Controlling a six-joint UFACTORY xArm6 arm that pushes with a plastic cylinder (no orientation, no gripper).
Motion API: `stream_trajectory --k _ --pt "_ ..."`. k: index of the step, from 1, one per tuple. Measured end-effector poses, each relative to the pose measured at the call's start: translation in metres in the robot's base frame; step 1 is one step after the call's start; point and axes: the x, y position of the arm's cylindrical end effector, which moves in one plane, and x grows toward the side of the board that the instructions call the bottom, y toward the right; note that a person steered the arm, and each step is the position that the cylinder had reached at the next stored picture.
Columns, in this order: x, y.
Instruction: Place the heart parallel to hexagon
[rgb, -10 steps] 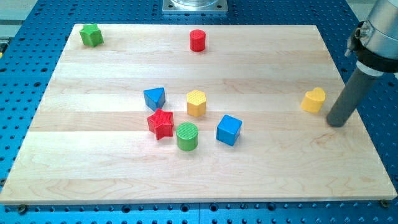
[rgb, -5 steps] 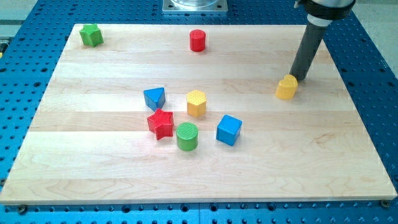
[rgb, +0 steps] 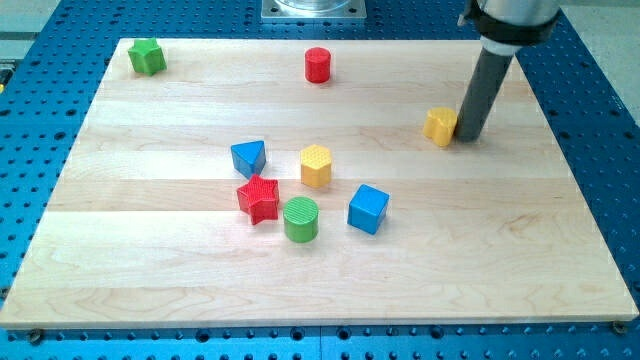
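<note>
**Heart to be walked leftward, level with the hexagon**

The yellow hexagon (rgb: 316, 165) is taken as the landmark. The yellow heart (rgb: 440, 126) lies well to the view's right of it and somewhat nearer the view's top, so it is not yet in line with it. My tip (rgb: 468, 137) is set against the heart's right side, touching or all but touching. The end effector is a bare rod: nothing is clamped or carried, and only sideways contact is made.

For the step to go well, the push is best aimed through the heart's middle, so that the block is slid and not spun off the rod. A slight bias toward the view's bottom is judged necessary, since the heart sits higher than the hexagon. Contact should therefore be shifted a little to the heart's upper right before the stroke is lengthened.

The push is best ended with the heart still apart from the hexagon. The blue cube (rgb: 368, 209), below and right of the hexagon, and the blue triangle (rgb: 249, 157), to its left, are best left undisturbed. The red cylinder (rgb: 318, 64), far above the hexagon, is out of the path.
</note>
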Motion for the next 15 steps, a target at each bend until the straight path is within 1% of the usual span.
stream_trajectory --k 1,2,4,5,6,7,8,9,10,12,13,15 --pt "-0.01 0.0" --pt "-0.01 -0.021" --pt "0.045 -0.028" --pt "0.045 -0.028" --pt "0.03 -0.034" --pt "0.006 -0.052" --pt "-0.008 -0.063" --pt "0.005 -0.065" --pt "0.022 -0.051" --pt "0.061 -0.058" --pt "0.07 -0.075" --pt "0.07 -0.088"
